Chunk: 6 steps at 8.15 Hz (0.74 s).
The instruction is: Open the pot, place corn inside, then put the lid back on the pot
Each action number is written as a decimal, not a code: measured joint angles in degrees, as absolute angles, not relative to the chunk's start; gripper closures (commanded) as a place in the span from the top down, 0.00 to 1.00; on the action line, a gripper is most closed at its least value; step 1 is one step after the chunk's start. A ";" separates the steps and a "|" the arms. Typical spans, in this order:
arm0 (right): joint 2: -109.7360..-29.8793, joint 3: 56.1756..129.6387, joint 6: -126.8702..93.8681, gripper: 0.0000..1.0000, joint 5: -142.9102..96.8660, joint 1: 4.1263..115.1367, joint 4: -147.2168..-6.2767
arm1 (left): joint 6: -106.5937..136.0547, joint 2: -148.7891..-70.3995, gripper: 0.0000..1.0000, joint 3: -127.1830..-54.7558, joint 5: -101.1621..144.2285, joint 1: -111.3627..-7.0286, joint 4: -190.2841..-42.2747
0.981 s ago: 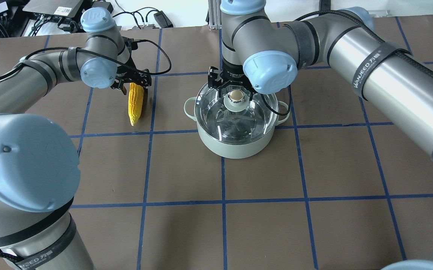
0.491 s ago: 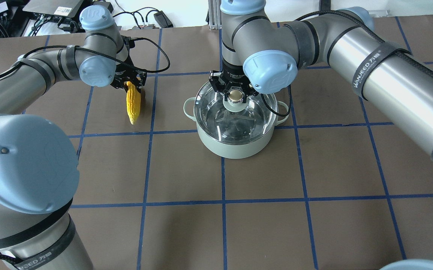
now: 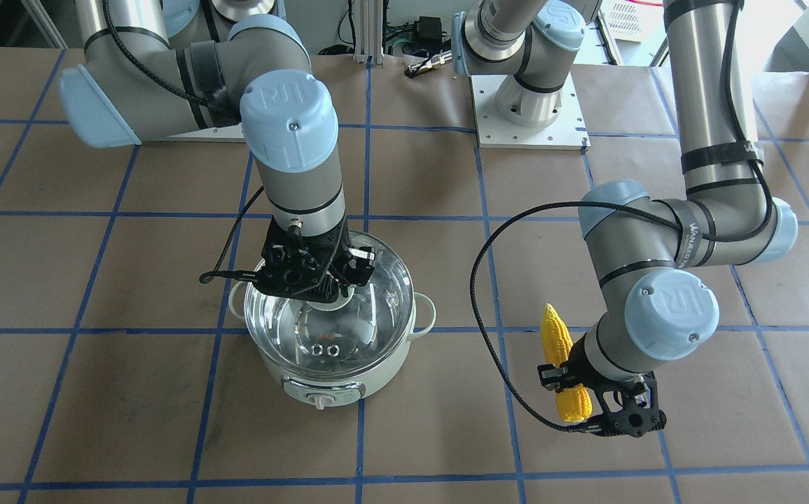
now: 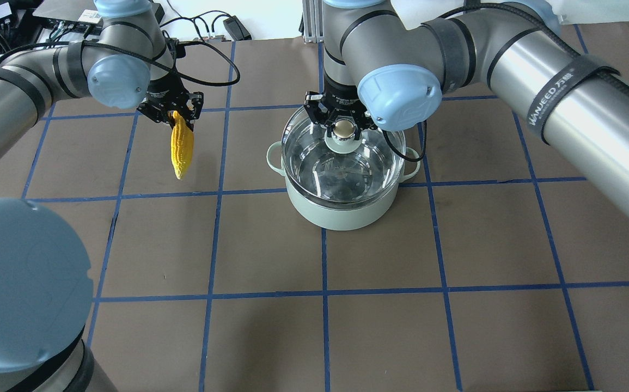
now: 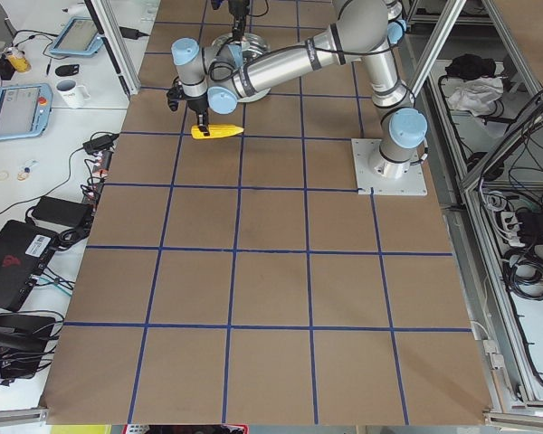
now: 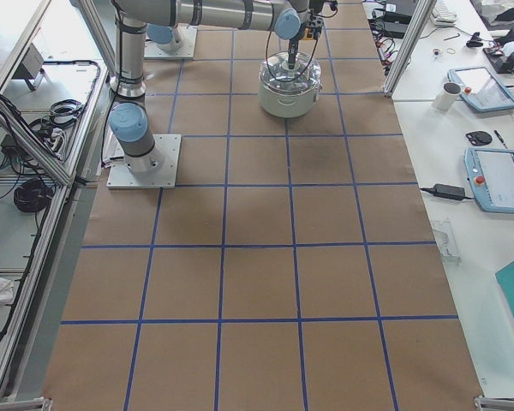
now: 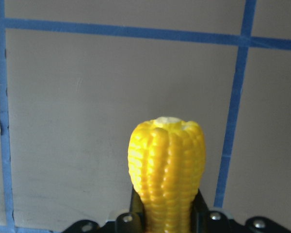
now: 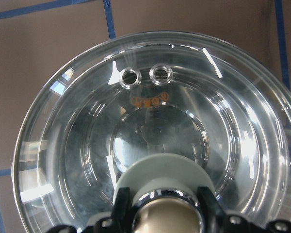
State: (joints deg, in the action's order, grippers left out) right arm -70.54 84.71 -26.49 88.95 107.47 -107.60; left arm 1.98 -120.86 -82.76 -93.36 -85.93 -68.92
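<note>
Over brown blue-taped table (image 4: pixel 379 326), left pincer (image 4: pixel 177 116) clamps corn (image 4: pixel 181 148), right pincer (image 4: pixel 344 129) clamps lid (image 4: pixel 310 155).

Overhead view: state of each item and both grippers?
corn: clamped near its thick end, apparently lifted.
lid: gripped by its knob, apparently raised slightly, over the pot.
pot: upright, no corn inside.
left gripper: shut on the corn.
right gripper: shut on the lid's knob.
</note>
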 measured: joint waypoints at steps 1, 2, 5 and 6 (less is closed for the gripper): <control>-73.08 84.61 -26.24 0.00 88.99 107.06 -106.63 | 2.40 -118.35 0.00 -82.77 -93.31 -86.16 -73.15; -76.10 84.49 -25.25 0.00 88.94 105.88 -103.84 | 3.16 -116.31 0.00 -82.74 -93.20 -86.50 -77.14; -86.44 84.24 -14.80 0.00 88.35 95.31 -88.33 | 7.44 -110.36 0.00 -82.45 -92.12 -91.81 -81.59; -88.22 84.22 -9.64 0.00 88.32 90.95 -84.64 | 9.73 -109.35 0.00 -81.69 -91.70 -94.74 -82.28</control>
